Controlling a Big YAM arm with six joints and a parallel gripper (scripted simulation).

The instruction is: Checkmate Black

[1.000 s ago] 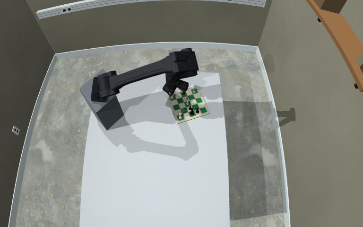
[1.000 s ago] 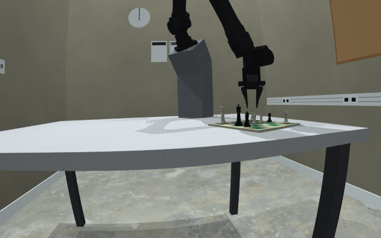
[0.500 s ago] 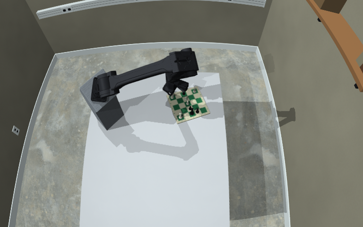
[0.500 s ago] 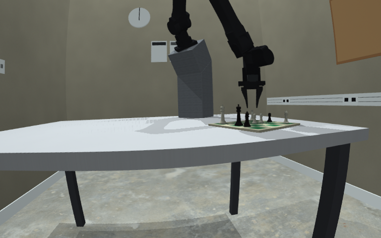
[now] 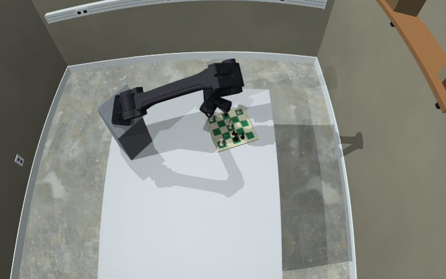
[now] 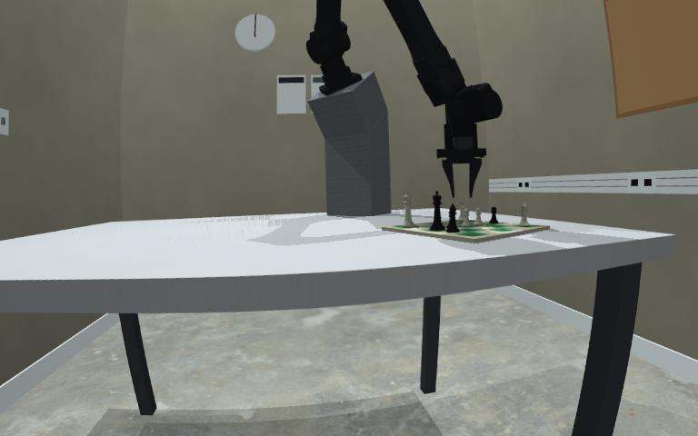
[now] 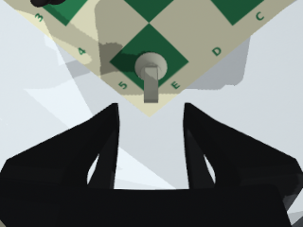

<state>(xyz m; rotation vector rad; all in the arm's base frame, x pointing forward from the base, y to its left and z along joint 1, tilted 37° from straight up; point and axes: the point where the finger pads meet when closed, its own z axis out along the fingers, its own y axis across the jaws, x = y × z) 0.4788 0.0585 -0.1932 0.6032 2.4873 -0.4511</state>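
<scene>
A small green-and-cream chessboard (image 5: 237,145) (image 6: 465,237) (image 7: 158,19) lies on the white table. My gripper (image 6: 462,193) (image 7: 151,113) (image 5: 210,112) hangs open and empty a little above the board's E5 corner. A white piece (image 7: 151,66) (image 5: 211,117) (image 6: 464,213) stands upright on E5 right below the fingers. A black pawn (image 5: 225,114) (image 6: 493,214) stands two squares along that edge. A black king (image 5: 235,133) (image 6: 436,211) and another black piece (image 6: 452,218) stand near the far side. More white pieces (image 5: 222,142) (image 6: 407,209) stand at other corners.
The arm's grey pedestal (image 5: 129,135) (image 6: 354,153) stands on the table left of the board. The board lies near the table's right edge (image 5: 274,131).
</scene>
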